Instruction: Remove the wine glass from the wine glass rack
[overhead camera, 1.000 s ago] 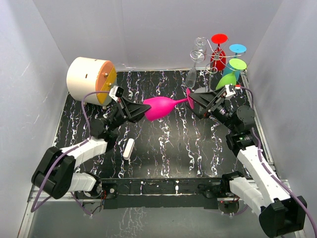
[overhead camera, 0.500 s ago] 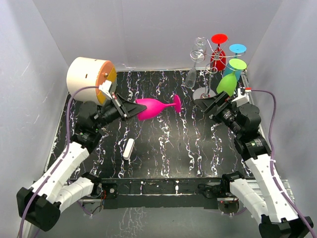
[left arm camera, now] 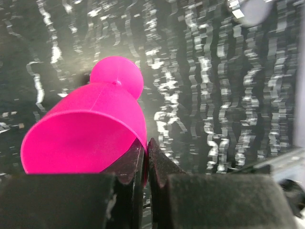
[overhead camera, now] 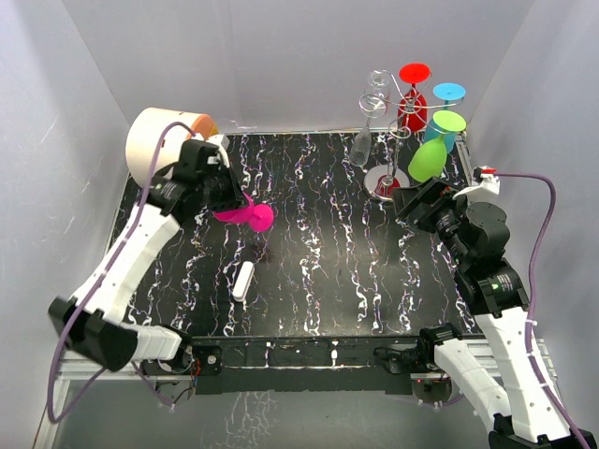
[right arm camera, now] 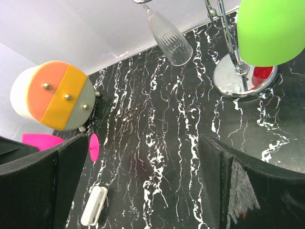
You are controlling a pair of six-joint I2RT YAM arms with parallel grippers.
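Clearly off the stand already: pink glass hanging in L pincer, well apart from the wire rack at back R. Clenched on the bowl wall near the rim, pinched between both fingers, per wrist cam. From above: over the L half of the surface, near the cream drum.

Long axis approx. in line w/ the pincer's reach: bowl mouth at the fingers, stem and foot pointing away, down toward the surface. Foot contact w/ surface: can't tell.

R pincer: spread wide, gripping nothing, parked near the rack's base. Well apart from the pink one, so L arm by far the nearer, and the only one in contact.

Hanging on the rack: clear glass, red glass, blue glass, green glass.

Prob. next: tip wrist to bring foot flat, lower, then let go. Risk w/ a rim-only pinch: swinging or slipping on the way down. Also worth avoiding: small white thing lying on the surface, nearer the front.
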